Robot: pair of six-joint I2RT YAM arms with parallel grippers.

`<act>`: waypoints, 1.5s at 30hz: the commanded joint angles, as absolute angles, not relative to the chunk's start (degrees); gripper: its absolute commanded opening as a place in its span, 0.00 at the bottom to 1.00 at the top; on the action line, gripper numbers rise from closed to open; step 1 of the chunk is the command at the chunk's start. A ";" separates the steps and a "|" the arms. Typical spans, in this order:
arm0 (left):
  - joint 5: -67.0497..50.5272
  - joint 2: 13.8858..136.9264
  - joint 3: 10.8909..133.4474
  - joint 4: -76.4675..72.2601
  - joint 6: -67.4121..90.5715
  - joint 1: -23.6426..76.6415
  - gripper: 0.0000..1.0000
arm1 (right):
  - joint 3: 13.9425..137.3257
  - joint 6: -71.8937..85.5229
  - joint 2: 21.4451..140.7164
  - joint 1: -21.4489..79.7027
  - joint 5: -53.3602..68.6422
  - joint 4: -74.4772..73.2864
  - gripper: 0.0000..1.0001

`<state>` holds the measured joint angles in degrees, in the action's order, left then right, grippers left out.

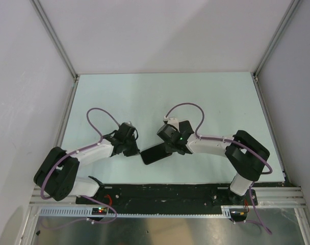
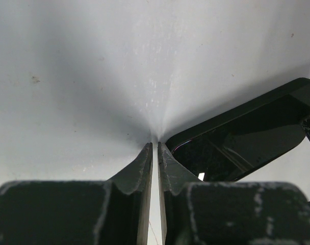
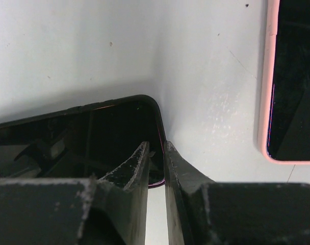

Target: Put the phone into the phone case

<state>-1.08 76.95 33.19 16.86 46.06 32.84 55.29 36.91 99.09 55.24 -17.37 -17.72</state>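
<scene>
The left pincer (image 2: 155, 144), narrowed to a slit and empty, touches the table (image 2: 83, 76) beside the phone (image 2: 247, 135). The right pincer (image 3: 156, 147), equally narrow, straddles the phone's edge, gripping it, near the pink-rimmed phone case (image 3: 292, 81).

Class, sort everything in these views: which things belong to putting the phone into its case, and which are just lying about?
Belongs to the job: phone, pink-rimmed phone case, left gripper, right gripper.
Just there: table, enclosure walls; no other loose item shows.
</scene>
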 commanded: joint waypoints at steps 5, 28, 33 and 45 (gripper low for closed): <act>-2.16 79.10 34.78 15.82 44.94 33.51 0.15 | 48.27 42.77 116.53 62.11 -5.66 -20.63 0.15; -0.46 71.05 43.49 24.52 30.96 34.58 0.52 | 44.35 38.48 97.03 52.35 -1.14 -18.10 0.37; 0.91 72.71 49.14 28.33 26.23 38.80 0.64 | 43.13 37.85 91.71 50.67 -0.76 -18.68 0.36; 5.03 82.52 58.19 33.93 21.56 43.42 0.73 | 40.39 36.59 91.97 48.94 1.53 -17.87 0.27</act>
